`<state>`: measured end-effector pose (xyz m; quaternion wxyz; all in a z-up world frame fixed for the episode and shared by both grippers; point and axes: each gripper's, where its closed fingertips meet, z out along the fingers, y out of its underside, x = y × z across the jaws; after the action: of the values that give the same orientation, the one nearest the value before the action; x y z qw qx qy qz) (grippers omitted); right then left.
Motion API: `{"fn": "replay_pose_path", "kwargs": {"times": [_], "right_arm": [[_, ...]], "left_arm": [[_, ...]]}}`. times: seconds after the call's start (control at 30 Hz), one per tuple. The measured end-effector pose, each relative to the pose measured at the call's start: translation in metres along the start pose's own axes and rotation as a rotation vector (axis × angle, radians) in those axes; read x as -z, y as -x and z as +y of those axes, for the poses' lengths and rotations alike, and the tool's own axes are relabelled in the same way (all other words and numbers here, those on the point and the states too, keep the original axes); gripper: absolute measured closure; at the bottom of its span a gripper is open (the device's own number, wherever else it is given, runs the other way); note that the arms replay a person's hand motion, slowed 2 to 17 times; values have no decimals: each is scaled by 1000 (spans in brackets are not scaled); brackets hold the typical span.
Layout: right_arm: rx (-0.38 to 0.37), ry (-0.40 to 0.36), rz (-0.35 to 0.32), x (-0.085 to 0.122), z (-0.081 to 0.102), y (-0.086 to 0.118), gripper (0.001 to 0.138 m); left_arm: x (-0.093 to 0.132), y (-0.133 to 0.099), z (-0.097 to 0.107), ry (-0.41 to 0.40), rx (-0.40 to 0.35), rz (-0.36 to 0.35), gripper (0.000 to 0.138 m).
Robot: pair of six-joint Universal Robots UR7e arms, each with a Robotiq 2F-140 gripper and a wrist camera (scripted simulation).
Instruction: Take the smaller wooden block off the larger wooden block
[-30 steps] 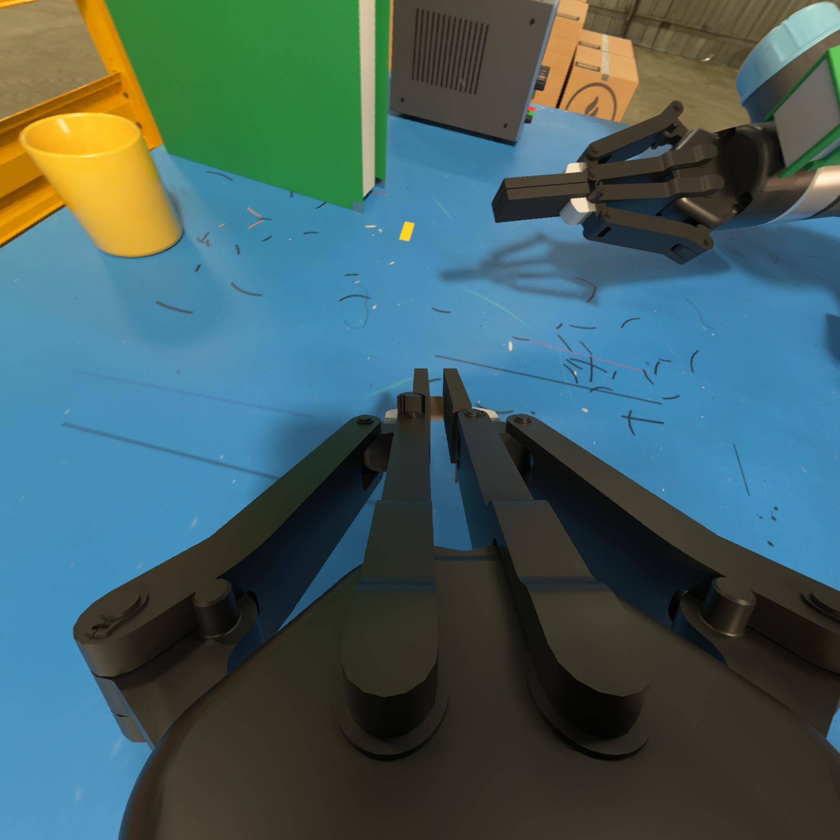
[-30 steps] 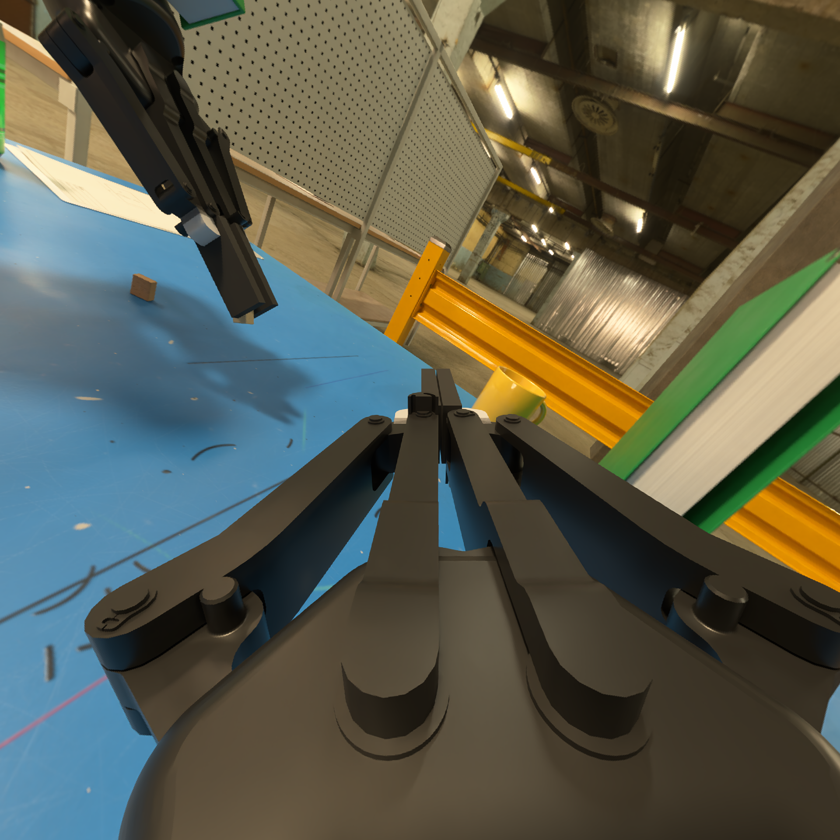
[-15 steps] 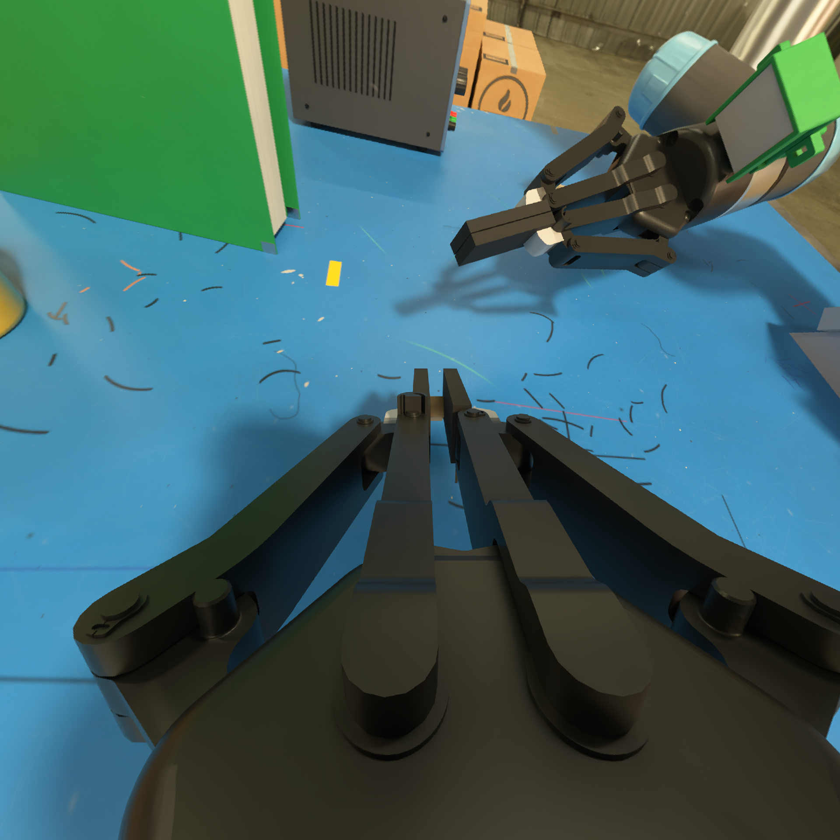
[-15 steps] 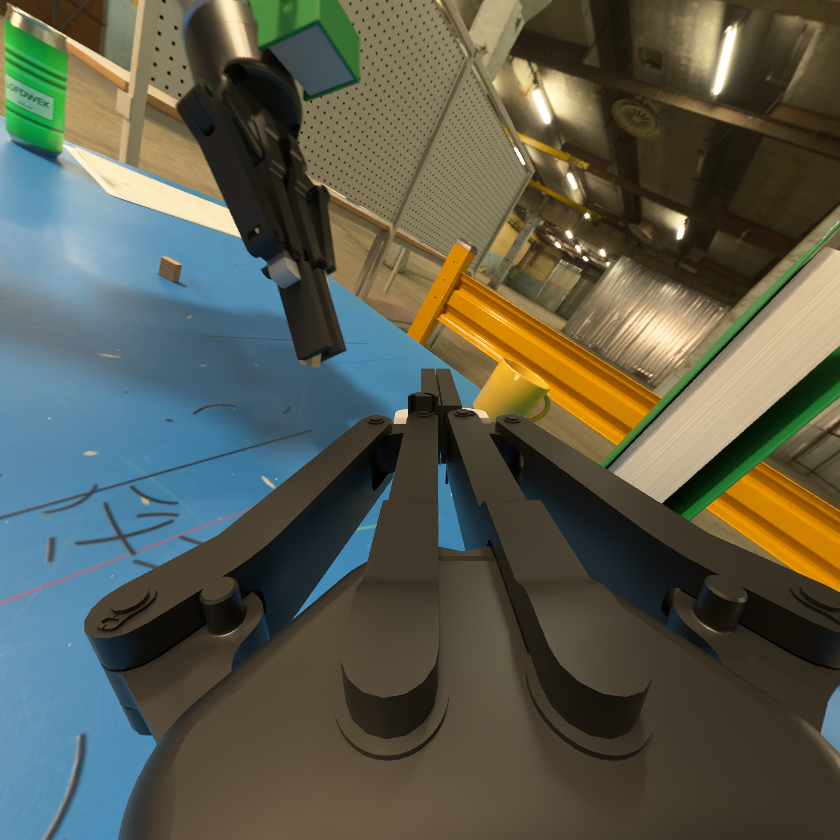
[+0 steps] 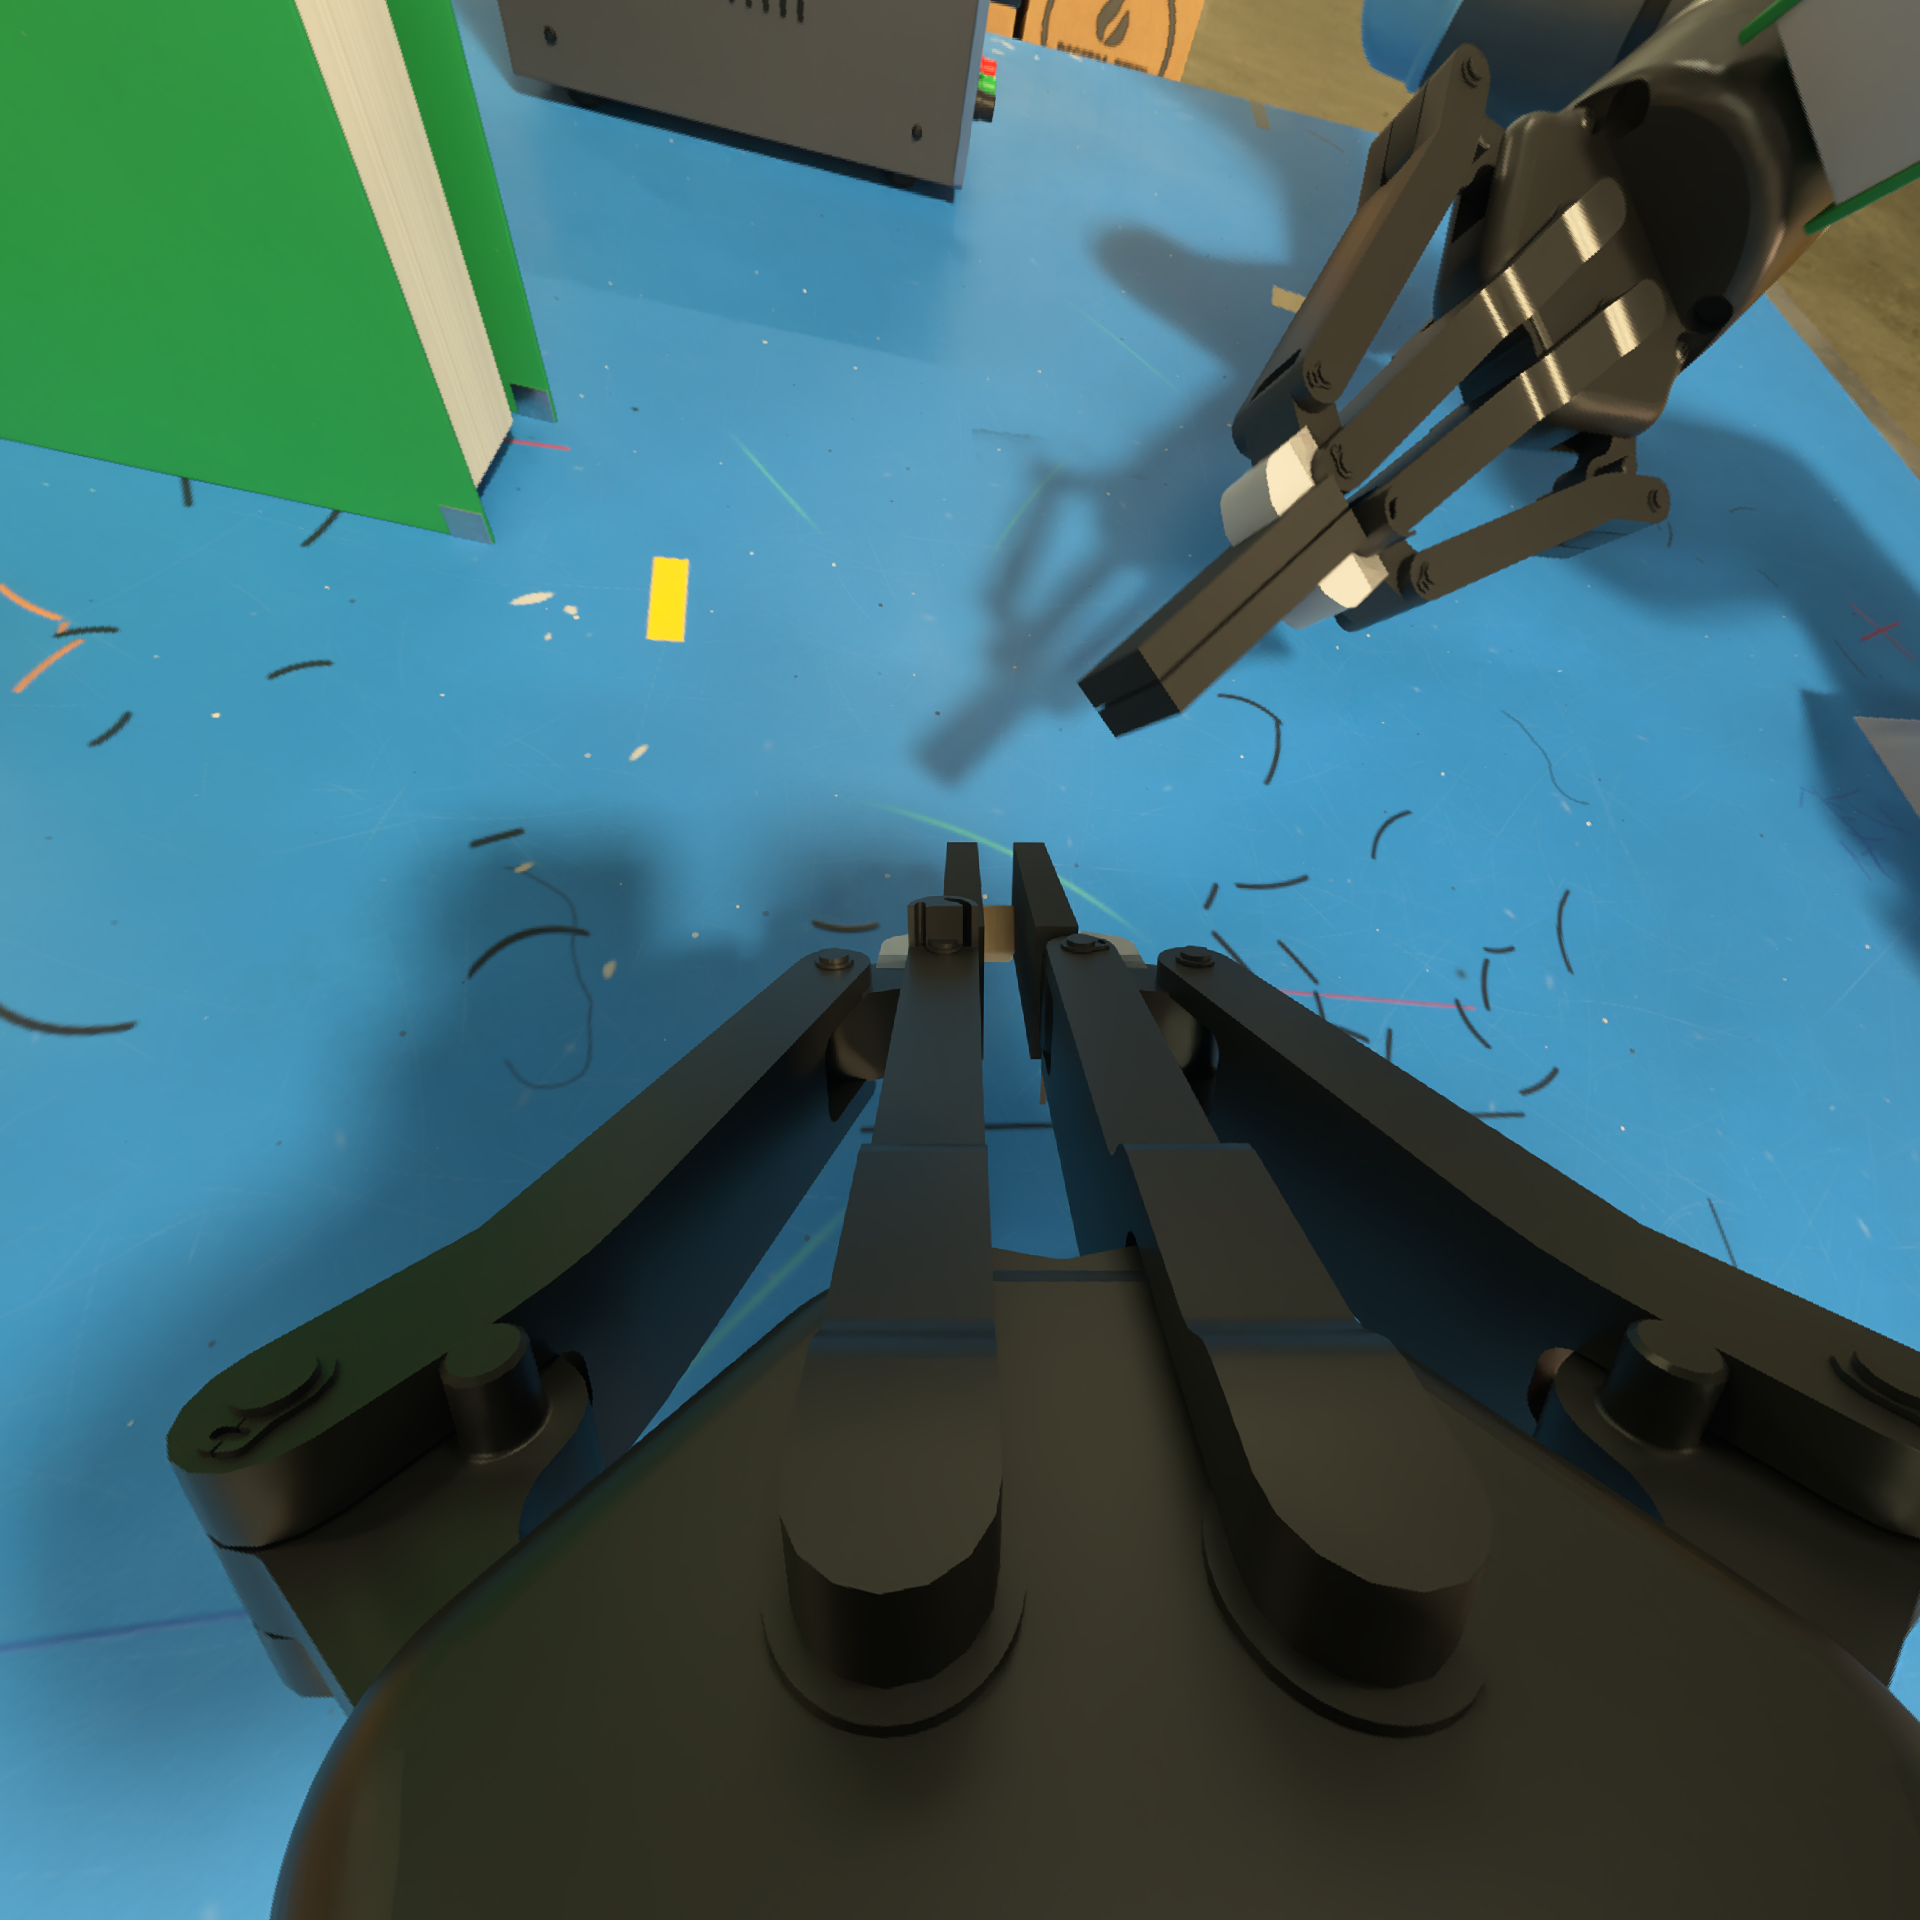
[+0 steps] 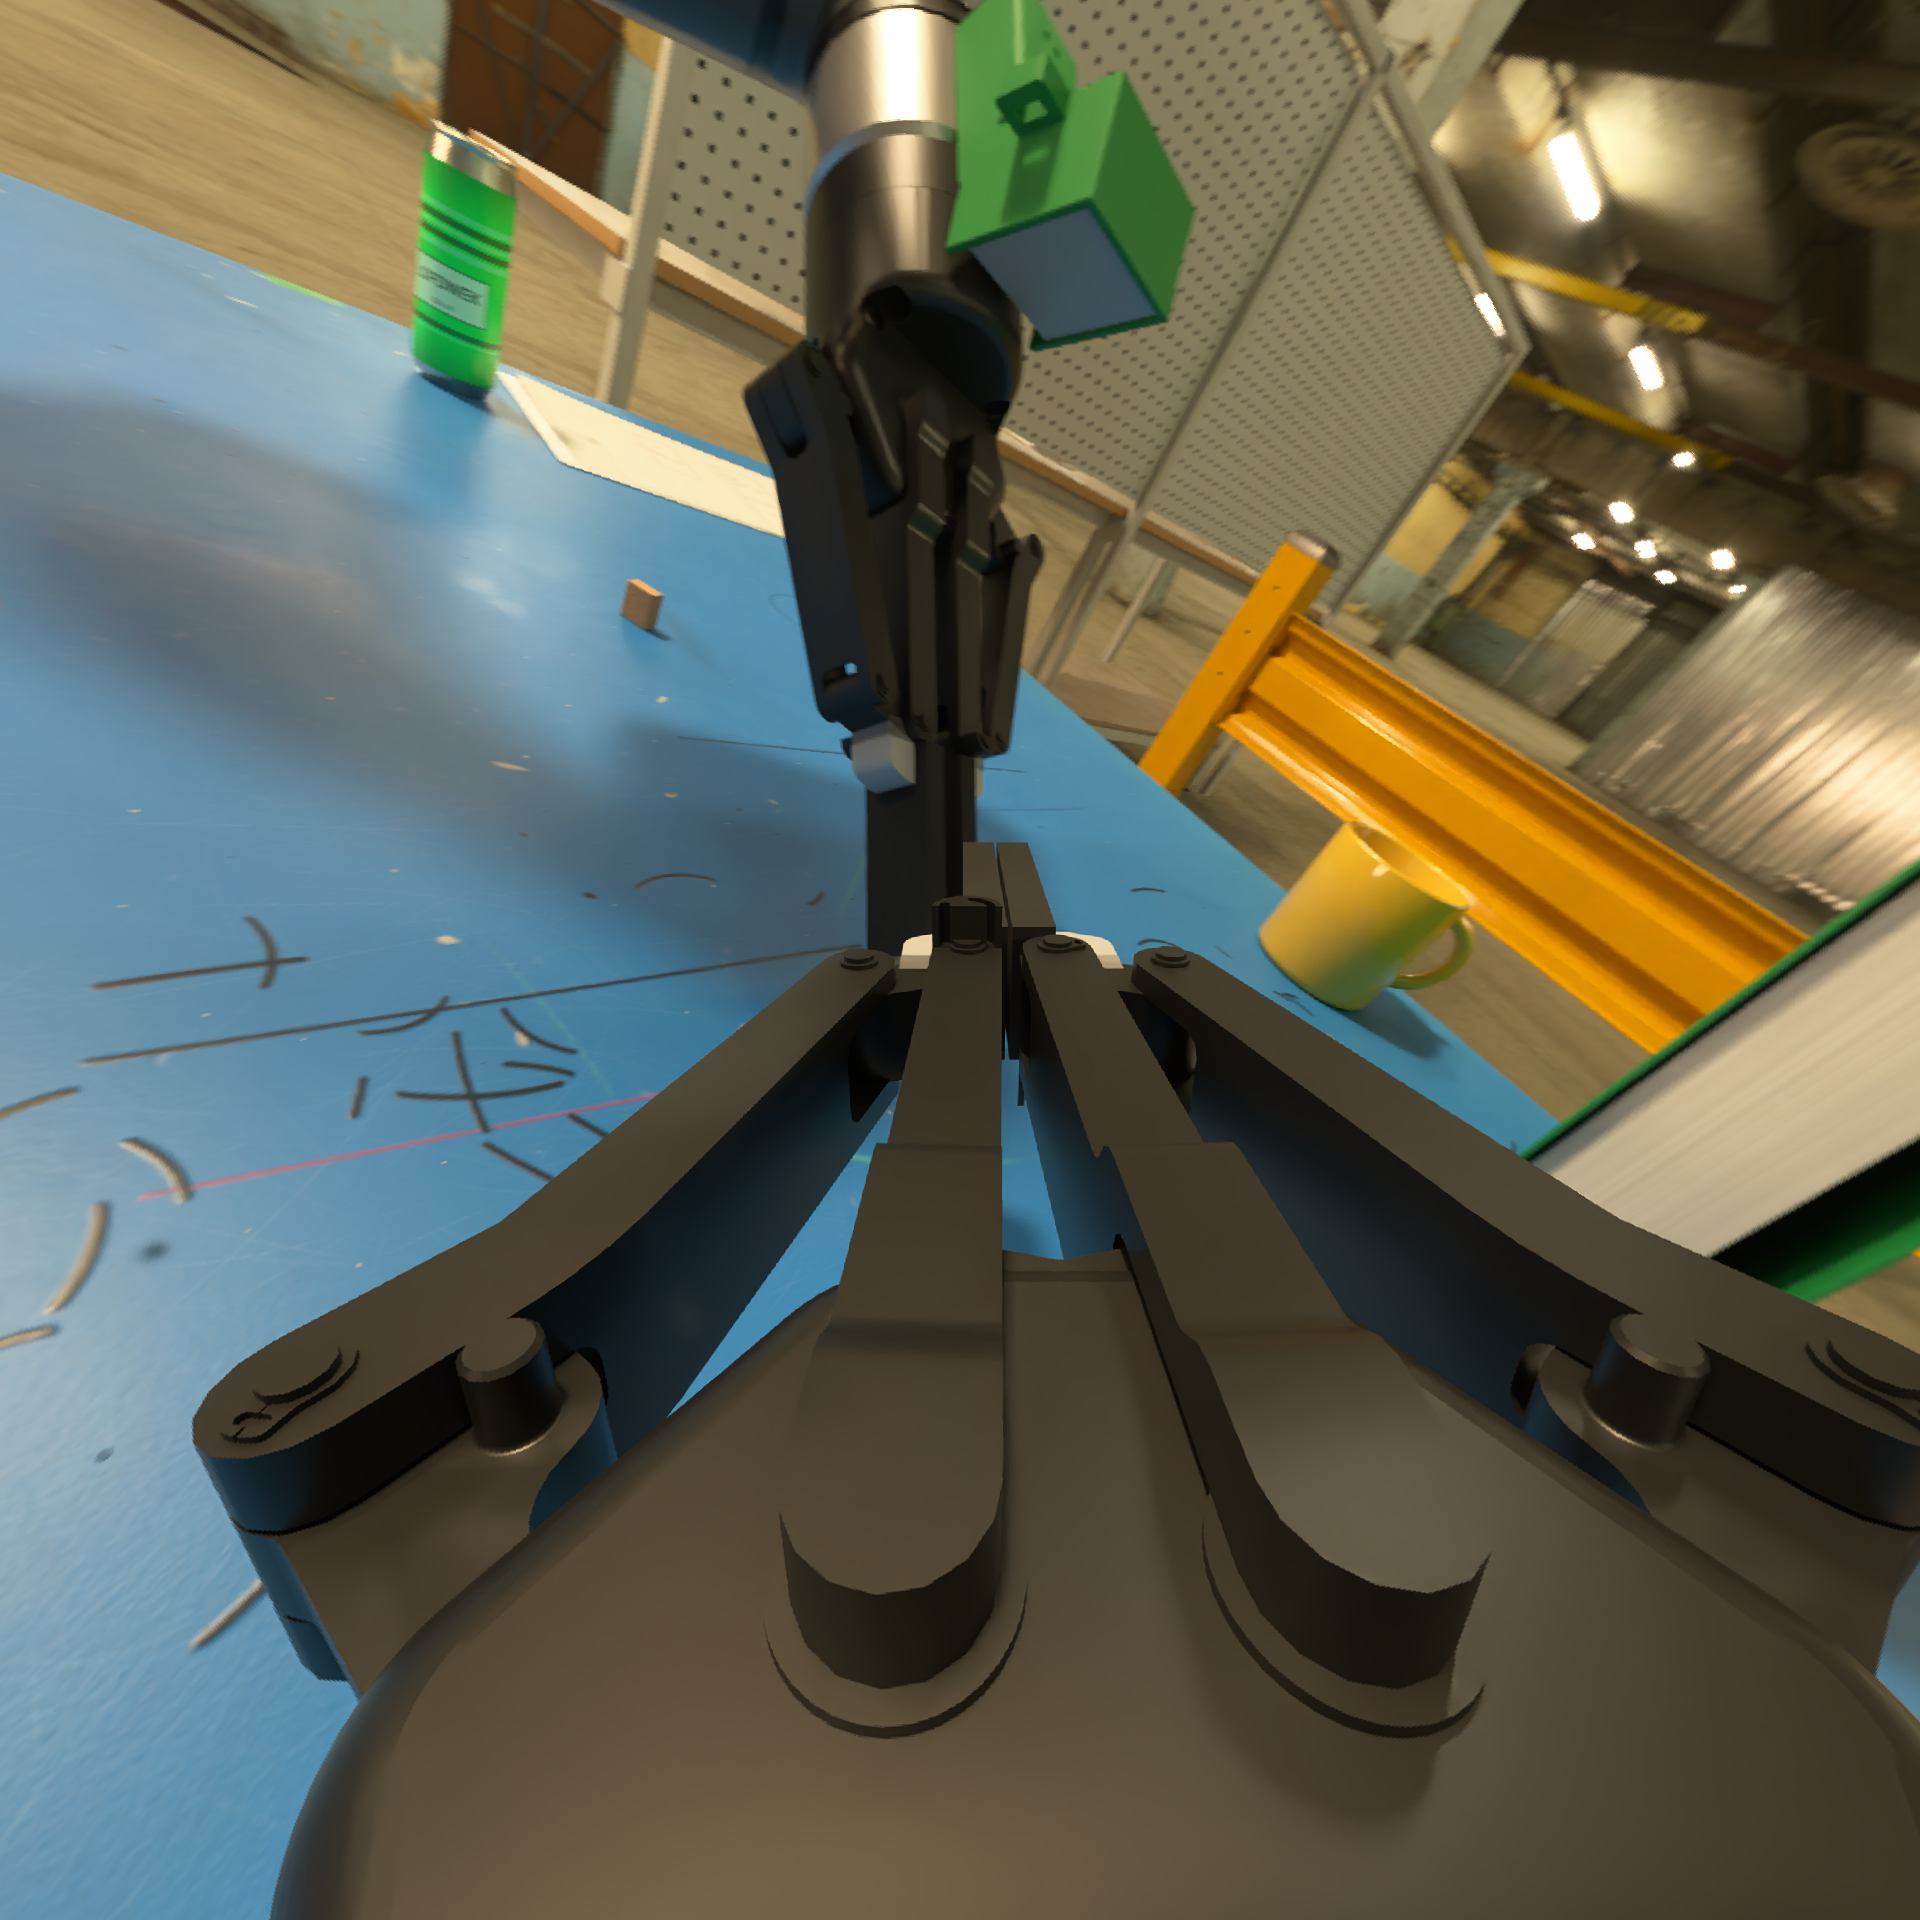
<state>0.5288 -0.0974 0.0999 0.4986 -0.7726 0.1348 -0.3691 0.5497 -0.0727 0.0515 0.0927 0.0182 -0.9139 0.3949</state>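
Observation:
My left gripper is shut on a small tan wooden block; only a sliver of it shows between the fingers, held above the blue table. A second wooden block sits alone on the table, far off in the right wrist view. My right gripper is shut and empty. It also shows in the left wrist view, angled down, just ahead and right of the left gripper. In the right wrist view the left gripper points straight down, right in front of my right fingertips.
A green book stands at the far left and a grey box behind it. A yellow strip lies on the table. A yellow mug, an orange rail, a green can and a paper sheet are along the table's edges.
The two grippers have come much closer together. The left gripper, still shut on the small block, has swung from tilted to pointing straight down in front of the right gripper.

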Motion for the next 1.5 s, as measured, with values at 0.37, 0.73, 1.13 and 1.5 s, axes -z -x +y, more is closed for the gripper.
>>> {"fn": "replay_pose_path", "kwargs": {"times": [0.37,0.73,1.13,1.5], "right_arm": [[11,72,-172,-6,11,26,138],[47,173,-221,-13,28,37,138],[76,313,-188,-14,50,33,138],[69,352,-179,-11,54,30,138]], "left_arm": [[-19,-2,-5,12,43,33,129],[-26,-4,-7,4,72,58,129],[-29,-3,-7,-5,85,73,129],[-27,-4,-9,-37,107,99,129]]}}
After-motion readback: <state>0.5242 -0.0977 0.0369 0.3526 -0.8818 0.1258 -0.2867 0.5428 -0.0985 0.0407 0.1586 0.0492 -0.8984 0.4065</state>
